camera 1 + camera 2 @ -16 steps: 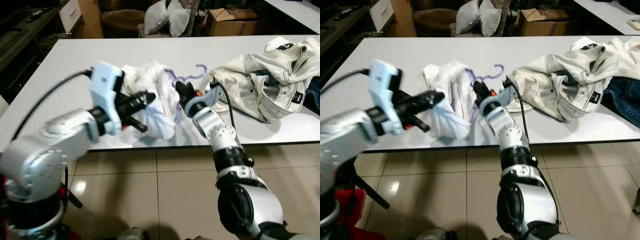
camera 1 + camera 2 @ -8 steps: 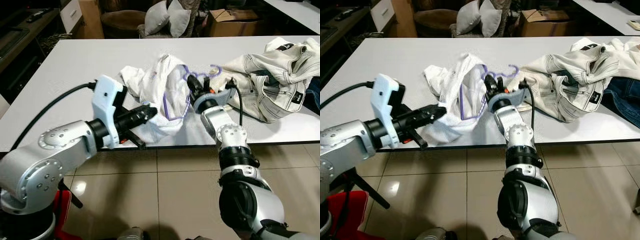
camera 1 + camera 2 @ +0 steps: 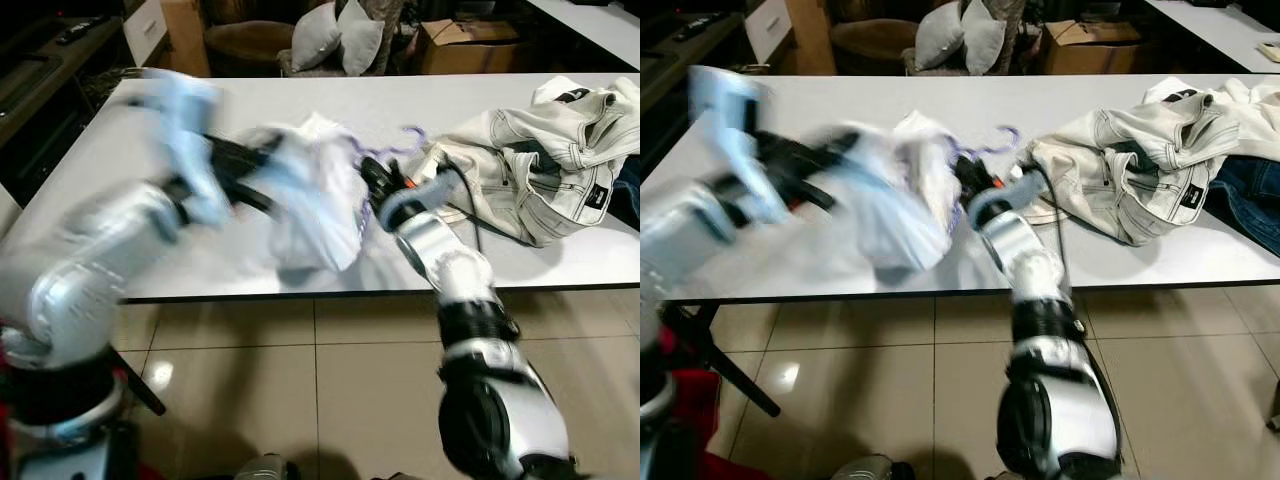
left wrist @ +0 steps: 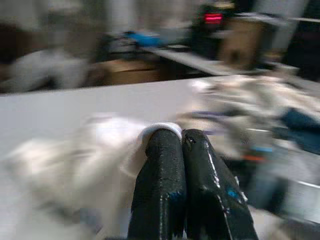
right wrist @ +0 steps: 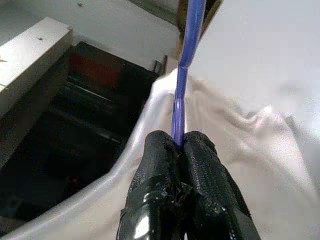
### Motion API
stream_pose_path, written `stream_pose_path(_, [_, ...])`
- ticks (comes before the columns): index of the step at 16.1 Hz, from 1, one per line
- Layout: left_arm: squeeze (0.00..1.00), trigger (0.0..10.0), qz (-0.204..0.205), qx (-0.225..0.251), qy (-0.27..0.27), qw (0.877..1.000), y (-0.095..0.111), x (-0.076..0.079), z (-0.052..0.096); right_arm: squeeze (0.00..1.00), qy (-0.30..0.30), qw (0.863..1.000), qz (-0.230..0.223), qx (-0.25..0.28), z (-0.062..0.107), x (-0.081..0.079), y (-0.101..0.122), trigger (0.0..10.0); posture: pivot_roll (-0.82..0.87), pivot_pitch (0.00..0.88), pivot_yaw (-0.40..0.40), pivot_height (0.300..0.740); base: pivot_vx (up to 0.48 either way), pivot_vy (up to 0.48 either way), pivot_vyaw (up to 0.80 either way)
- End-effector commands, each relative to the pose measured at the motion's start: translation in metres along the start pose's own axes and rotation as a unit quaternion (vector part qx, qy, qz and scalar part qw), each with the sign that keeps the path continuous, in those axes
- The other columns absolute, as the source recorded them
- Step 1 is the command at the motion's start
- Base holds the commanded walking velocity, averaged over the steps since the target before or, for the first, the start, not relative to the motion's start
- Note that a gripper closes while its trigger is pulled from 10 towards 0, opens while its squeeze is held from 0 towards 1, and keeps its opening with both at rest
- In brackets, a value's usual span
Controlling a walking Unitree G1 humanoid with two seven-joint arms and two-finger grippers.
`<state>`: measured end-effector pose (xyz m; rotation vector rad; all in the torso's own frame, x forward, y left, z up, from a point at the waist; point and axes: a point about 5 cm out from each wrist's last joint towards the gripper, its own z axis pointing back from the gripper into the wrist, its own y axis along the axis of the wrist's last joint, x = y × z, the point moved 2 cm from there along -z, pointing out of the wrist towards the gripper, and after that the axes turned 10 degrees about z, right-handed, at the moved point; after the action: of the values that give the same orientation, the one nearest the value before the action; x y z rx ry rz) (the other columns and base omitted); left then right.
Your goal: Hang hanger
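A white garment (image 3: pixel 315 205) hangs bunched over the white table (image 3: pixel 400 95), with a purple hanger (image 5: pixel 180 85) threaded inside it. The hanger's hook (image 3: pixel 408 135) sticks out toward the cream jacket. My left gripper (image 3: pixel 265 155) is raised above the table, heavily blurred by motion. In the left wrist view it (image 4: pixel 181 137) is shut on a hem of the white garment (image 4: pixel 160 127). My right gripper (image 3: pixel 371 177) sits at the garment's right side. In the right wrist view it (image 5: pixel 178 142) is shut on the hanger's thin purple rod.
A cream denim jacket (image 3: pixel 540 150) lies heaped on the table's right part, with blue jeans (image 3: pixel 1250 200) at the far right edge. Pillows (image 3: pixel 335 35) and a cardboard box (image 3: pixel 465 40) stand beyond the table. Tiled floor (image 3: pixel 330 380) runs along the near edge.
My left arm has swung up and back to the left, lifting the garment's hem with it. My right gripper has shifted slightly left with the hanger.
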<state>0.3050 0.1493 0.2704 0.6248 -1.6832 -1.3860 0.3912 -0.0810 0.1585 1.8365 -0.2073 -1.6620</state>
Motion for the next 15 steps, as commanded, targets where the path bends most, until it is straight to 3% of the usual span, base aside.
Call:
stream_pose_path(1, [0.0,0.0,-0.003,0.003,0.047,0.999,-0.003,-0.016,0.001,0.0,0.011,1.0,0.008,-0.007,0.005,-0.007,0.002,10.0,0.02,0.0,0.032,0.74,0.0,0.0,0.0])
stream_pose_path(2, [0.0,0.0,0.006,-0.021,0.096,0.995,-0.026,-0.039,0.003,0.0,0.023,0.999,0.019,-0.015,0.018,-0.013,0.009,10.0,0.01,0.0,0.03,0.74,0.0,0.0,0.0])
stream_pose_path(3, [0.0,0.1,0.002,-0.038,0.107,0.994,-0.04,-0.045,0.001,0.0,0.024,0.999,0.021,-0.016,0.025,-0.015,0.011,10.0,0.0,0.0,0.032,0.74,0.0,0.0,0.0])
stream_pose_path(4, [0.0,4.4,-0.003,-0.053,0.115,0.992,-0.051,-0.048,0.0,0.0,0.022,0.999,0.023,-0.016,0.029,-0.017,0.013,10.0,-0.01,0.0,0.036,0.74,0.0,0.0,0.0])
stream_pose_path(5, [0.0,4.9,0.008,-0.06,0.097,0.993,-0.059,-0.042,-0.001,0.0,0.021,0.999,0.022,-0.013,0.032,-0.018,0.015,10.0,-0.02,0.0,0.039,0.74,0.0,0.0,0.0])
stream_pose_path(6, [0.0,1.6,0.027,-0.058,0.07,0.996,-0.065,-0.031,-0.003,0.0,0.016,1.0,0.02,-0.009,0.035,-0.016,0.017,10.0,-0.03,0.0,0.041,0.74,0.0,0.0,0.0])
stream_pose_path(7, [0.0,0.0,0.031,-0.057,0.067,0.996,-0.069,-0.029,-0.003,0.0,0.01,1.0,0.019,-0.008,0.039,-0.015,0.018,10.0,-0.03,0.0,0.041,0.74,0.0,0.0,0.0])
stream_pose_path(11, [0.0,0.0,0.016,-0.04,0.077,0.996,-0.067,-0.037,-0.003,0.0,-0.007,1.0,0.013,-0.013,0.044,-0.012,0.018,10.0,-0.03,0.0,0.036,0.74,0.0,0.0,0.0])
stream_pose_path(13, [0.0,0.0,0.011,-0.053,0.087,0.995,-0.071,-0.041,-0.001,0.0,-0.004,1.0,0.01,-0.014,0.042,-0.015,0.019,10.0,-0.02,0.0,0.029,0.74,0.0,0.0,0.0])
stream_pose_path(14, [0.0,10.0,0.012,-0.085,0.101,0.991,-0.083,-0.046,0.001,0.0,-0.002,1.0,0.012,-0.014,0.041,-0.016,0.019,10.0,-0.02,0.0,0.029,0.74,0.0,0.0,0.0])
stream_pose_path(15, [0.0,10.0,0.015,-0.124,0.109,0.986,-0.1,-0.051,0.007,0.0,-0.003,1.0,0.014,-0.011,0.04,-0.017,0.02,10.0,-0.02,0.0,0.026,0.74,0.0,0.0,0.0])
